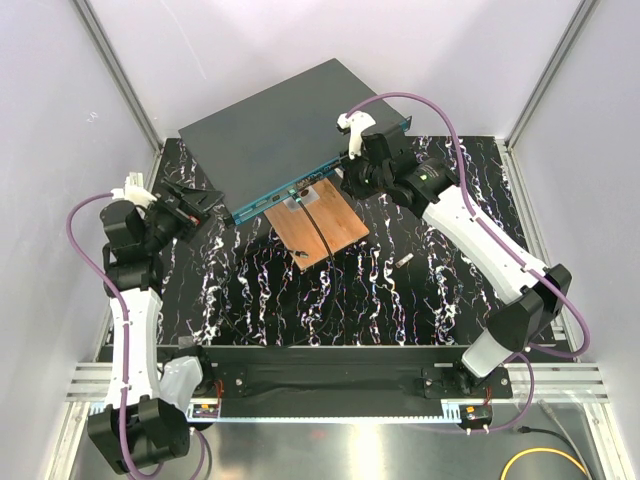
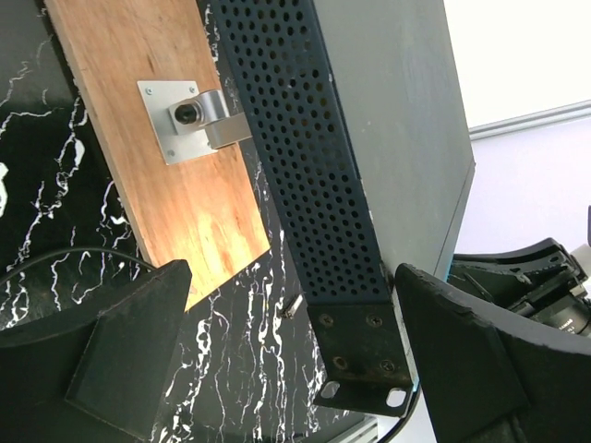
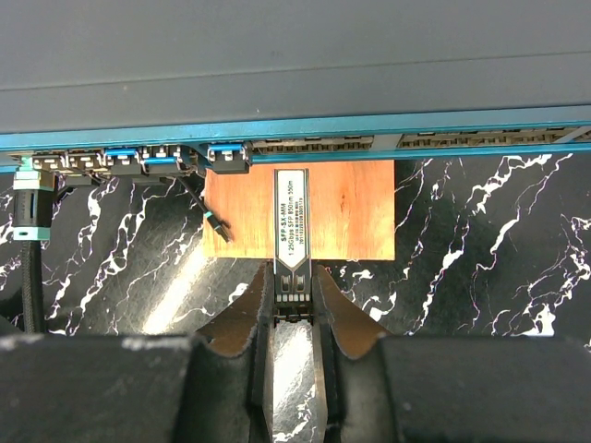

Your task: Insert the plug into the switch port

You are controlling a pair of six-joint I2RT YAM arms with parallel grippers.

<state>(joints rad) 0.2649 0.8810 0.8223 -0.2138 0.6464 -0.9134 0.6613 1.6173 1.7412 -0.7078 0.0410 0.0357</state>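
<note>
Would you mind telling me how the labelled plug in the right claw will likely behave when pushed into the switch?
The plug looks like a rigid metal bar, so it probably won't bend. The right claw pinches only its rear end, so it might pivot or slip. It is small, so likely light.

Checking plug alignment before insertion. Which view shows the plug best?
Right wrist. The plug lies lengthwise between the fingers of the right gripper, label up, its tip near the front face of the switch. Top external: the gripper hides it. Left wrist: no plug, only the switch's perforated side and the board.
</note>
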